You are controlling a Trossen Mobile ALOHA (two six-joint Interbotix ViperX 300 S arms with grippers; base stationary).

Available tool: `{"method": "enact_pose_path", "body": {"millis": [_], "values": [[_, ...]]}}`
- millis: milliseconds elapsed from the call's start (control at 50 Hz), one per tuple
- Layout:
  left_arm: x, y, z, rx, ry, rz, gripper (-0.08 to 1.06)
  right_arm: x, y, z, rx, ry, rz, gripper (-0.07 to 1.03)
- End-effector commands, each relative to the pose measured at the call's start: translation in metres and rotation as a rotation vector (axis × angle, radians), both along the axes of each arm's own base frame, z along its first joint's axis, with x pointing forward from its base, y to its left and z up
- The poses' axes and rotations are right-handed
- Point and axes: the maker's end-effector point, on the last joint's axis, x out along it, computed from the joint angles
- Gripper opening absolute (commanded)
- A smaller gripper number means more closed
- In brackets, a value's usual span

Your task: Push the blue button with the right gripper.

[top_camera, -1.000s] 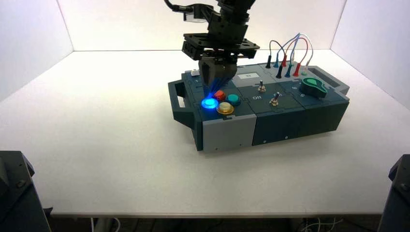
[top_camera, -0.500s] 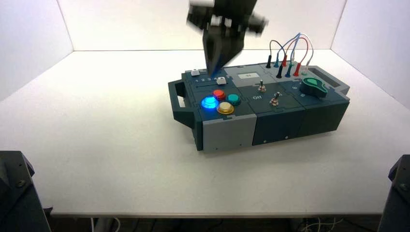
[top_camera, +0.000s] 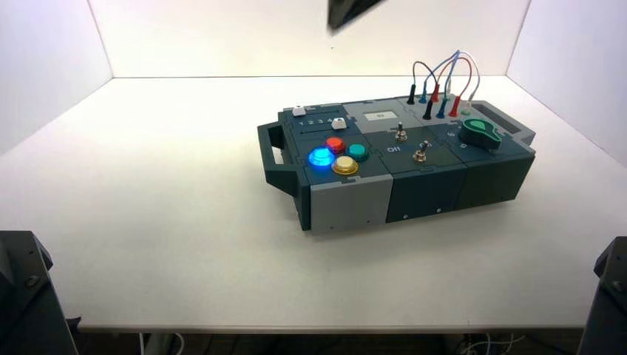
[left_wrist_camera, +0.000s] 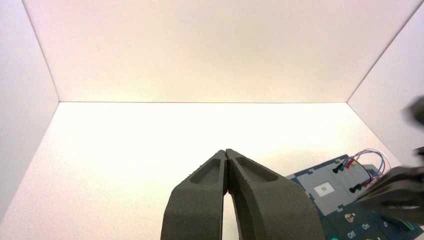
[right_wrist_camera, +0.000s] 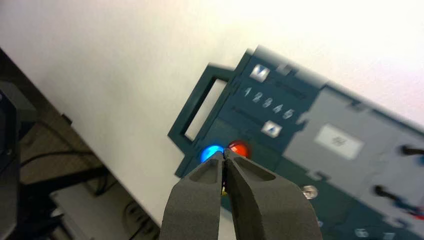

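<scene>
The blue button (top_camera: pixel 320 157) glows lit at the front left of the box's button cluster, next to the red button (top_camera: pixel 335 144). It also shows in the right wrist view (right_wrist_camera: pixel 210 152), beside the red button (right_wrist_camera: pixel 240 148). My right gripper (right_wrist_camera: pixel 225 153) is shut and empty, high above the box. Only its dark tip (top_camera: pixel 347 11) shows at the top edge of the high view. My left gripper (left_wrist_camera: pixel 226 152) is shut and empty, held off to the box's left and pointing at the back wall.
The dark box (top_camera: pixel 347 196) stands right of the table's middle, with a handle (top_camera: pixel 272 157) on its left end. It bears a teal button (top_camera: pixel 358 151), a yellow button (top_camera: pixel 344 166), two toggle switches (top_camera: pixel 400 133), a green knob (top_camera: pixel 479 133) and plugged wires (top_camera: pixel 440 81).
My right gripper has risen from just behind the button cluster up and out of the top of the high view. The blue button stays lit.
</scene>
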Motion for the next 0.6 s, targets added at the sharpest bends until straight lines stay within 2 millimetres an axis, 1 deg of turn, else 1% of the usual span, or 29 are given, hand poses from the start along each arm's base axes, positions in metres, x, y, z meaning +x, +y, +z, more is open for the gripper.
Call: {"method": "enact_pose_path", "body": {"millis": [20,140,180,340,480,600], "values": [[0.003,-0.001,0.003,-0.002,-0.003,-0.004,-0.03,-0.004,-0.010,0.042,0.082,-0.139,-0.004,-0.02],[0.003,-0.001,-0.004,0.002,0.011,-0.003,-0.03,-0.016,-0.022,0.061,0.144,-0.219,-0.009,-0.02],[0.003,-0.001,-0.007,0.003,0.018,-0.003,-0.03,-0.019,-0.025,0.063,0.155,-0.232,-0.012,-0.02],[0.000,-0.001,-0.011,0.004,0.023,-0.005,-0.03,-0.029,-0.035,0.060,0.174,-0.263,-0.015,-0.02],[-0.004,-0.001,-0.011,0.000,0.019,-0.006,-0.03,-0.032,-0.040,0.058,0.190,-0.286,-0.021,-0.02],[-0.006,0.000,-0.013,0.001,0.023,-0.006,-0.03,-0.031,-0.040,0.055,0.187,-0.298,-0.020,-0.02]]}}
